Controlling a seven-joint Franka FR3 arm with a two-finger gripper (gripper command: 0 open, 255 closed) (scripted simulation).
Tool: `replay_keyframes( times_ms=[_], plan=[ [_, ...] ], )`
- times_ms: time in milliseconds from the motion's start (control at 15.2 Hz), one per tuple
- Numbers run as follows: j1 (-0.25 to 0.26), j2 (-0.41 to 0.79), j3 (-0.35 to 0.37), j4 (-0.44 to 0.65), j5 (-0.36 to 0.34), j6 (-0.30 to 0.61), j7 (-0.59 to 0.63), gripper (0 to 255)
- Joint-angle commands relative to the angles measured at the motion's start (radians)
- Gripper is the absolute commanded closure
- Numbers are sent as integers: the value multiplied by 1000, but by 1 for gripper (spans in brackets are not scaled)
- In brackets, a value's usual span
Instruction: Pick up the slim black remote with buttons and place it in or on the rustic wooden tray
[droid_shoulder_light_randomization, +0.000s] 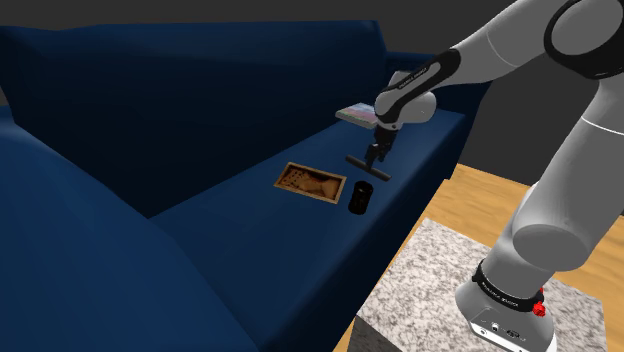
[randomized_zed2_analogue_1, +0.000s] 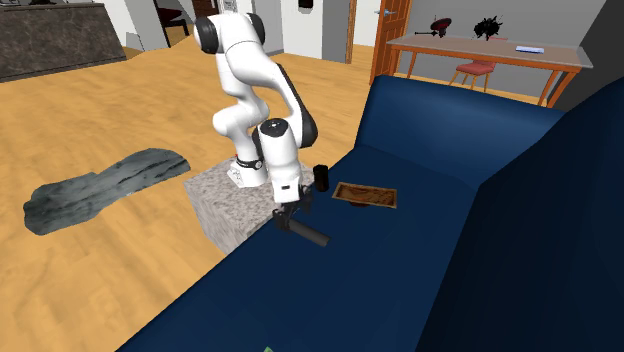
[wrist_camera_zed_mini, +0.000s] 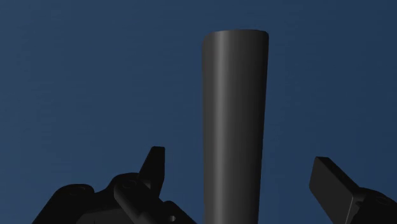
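Shoulder view: a white robot arm reaches from its stand (droid_shoulder_light_randomization: 430, 275), a speckled grey box, over the seat of a dark blue sofa (droid_shoulder_light_randomization: 150, 110). The black gripper (droid_shoulder_light_randomization: 373, 160) points down at the seat. A slim black remote (droid_shoulder_light_randomization: 368, 168) sits directly under the gripper, lying crosswise to it, right at the fingertips. To the shoulder view's left of the gripper, near it, a shallow wooden tray (droid_shoulder_light_randomization: 310, 183) lies flat on the seat. A black cup (droid_shoulder_light_randomization: 360, 196) stands upright just below the gripper in the picture, beside the tray's corner. A flat pale object (droid_shoulder_light_randomization: 357, 113) rests on the seat beyond the gripper.

Second exterior view: the gripper (randomized_zed2_analogue_1: 285, 218) hangs over the front edge of the sofa seat (randomized_zed2_analogue_1: 330, 270). The remote (randomized_zed2_analogue_1: 305, 233) juts out from under it toward the second exterior view's right. The cup (randomized_zed2_analogue_1: 321, 177) and then the tray (randomized_zed2_analogue_1: 366, 196) sit past the gripper, farther along the seat, and are apart from the remote. A grey rug (randomized_zed2_analogue_1: 105, 188) lies on the wooden floor (randomized_zed2_analogue_1: 90, 110), well away from the gripper.

Wrist view: the gripper (wrist_camera_zed_mini: 238, 159) is spread wide. The remote (wrist_camera_zed_mini: 234, 108) runs as a long dark bar between the two fingers (wrist_camera_zed_mini: 153, 167). Blue sofa fabric shows on each side between remote and finger, so neither finger touches it.
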Motion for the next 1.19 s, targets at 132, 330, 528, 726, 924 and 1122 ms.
replay_keyframes(
  times_ms=[132,330,528,726,924,1122],
  plan=[
    [4,40,4,-8,31,45,-21,0],
    [4,40,4,-8,31,45,-21,0],
    [4,40,4,-8,31,45,-21,0],
    [4,40,4,-8,31,44,-21,255],
    [4,38,4,-11,30,45,-20,255],
    [3,35,3,-10,28,42,-20,255]
  ],
)
